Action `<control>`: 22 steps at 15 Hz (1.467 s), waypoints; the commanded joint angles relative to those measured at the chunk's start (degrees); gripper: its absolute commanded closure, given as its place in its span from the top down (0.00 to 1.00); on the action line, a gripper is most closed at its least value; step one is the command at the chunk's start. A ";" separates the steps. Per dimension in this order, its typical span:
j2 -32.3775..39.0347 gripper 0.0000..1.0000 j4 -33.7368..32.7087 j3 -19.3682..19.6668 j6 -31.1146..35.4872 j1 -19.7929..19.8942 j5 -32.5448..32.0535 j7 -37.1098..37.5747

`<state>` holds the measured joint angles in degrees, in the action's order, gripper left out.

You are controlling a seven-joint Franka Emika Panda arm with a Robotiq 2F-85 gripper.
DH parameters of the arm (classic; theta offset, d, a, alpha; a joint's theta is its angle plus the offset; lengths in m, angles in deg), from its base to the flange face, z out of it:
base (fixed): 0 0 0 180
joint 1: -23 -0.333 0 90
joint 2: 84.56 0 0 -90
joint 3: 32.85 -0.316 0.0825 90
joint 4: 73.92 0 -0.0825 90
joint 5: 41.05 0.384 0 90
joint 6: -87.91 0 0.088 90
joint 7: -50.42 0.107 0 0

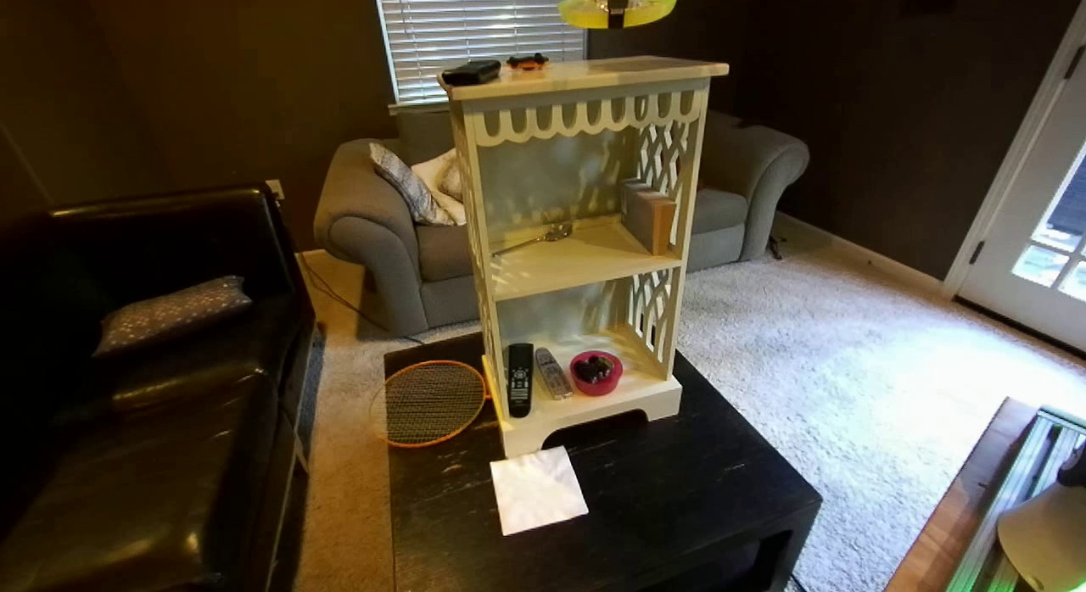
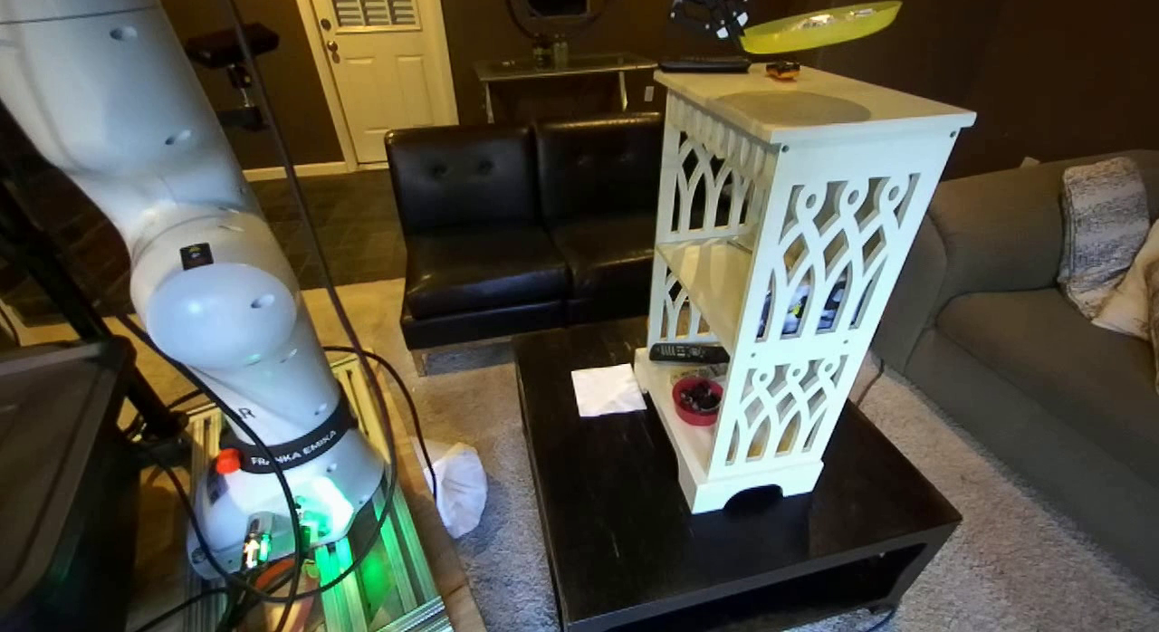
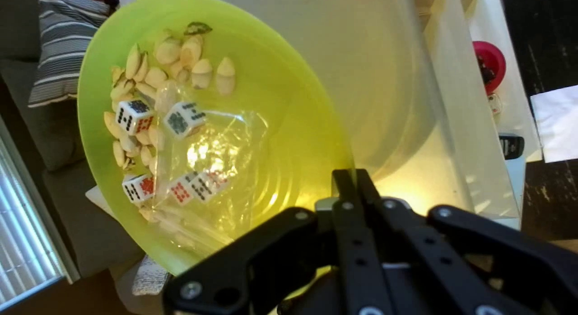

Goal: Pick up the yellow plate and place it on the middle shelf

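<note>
My gripper (image 3: 354,175) is shut on the rim of the yellow plate (image 3: 293,121) in the wrist view. The plate carries shells or nuts, several dice and a clear plastic wrapper. In both exterior views the plate (image 1: 584,13) (image 2: 806,36) hangs above the shelf unit's top board, apart from it. It is tilted, its gripped side lower in an exterior view. The gripper also shows at the plate's edge (image 1: 618,15) (image 2: 735,33). The middle shelf (image 1: 585,257) of the cream-white unit lies well below; it holds a silver utensil (image 1: 556,233) and a box (image 1: 649,215).
The top board (image 1: 594,70) bears a dark object (image 1: 472,72) and a small orange-black object (image 1: 528,62). The lowest tier holds a black remote (image 1: 520,380), a grey remote (image 1: 554,373) and a reddish bowl (image 1: 596,384). Scalloped trim (image 1: 585,121) hangs over the middle shelf's opening.
</note>
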<state>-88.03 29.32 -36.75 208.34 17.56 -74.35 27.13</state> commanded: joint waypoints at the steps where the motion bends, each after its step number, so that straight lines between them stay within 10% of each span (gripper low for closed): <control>1: -5.65 0.01 4.54 -2.02 -3.27 -0.82 -0.26 2.21; 22: -8.51 0.04 10.81 -7.48 -5.94 -5.28 3.77 2.23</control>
<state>-96.64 40.37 -44.17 202.64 12.31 -70.60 29.35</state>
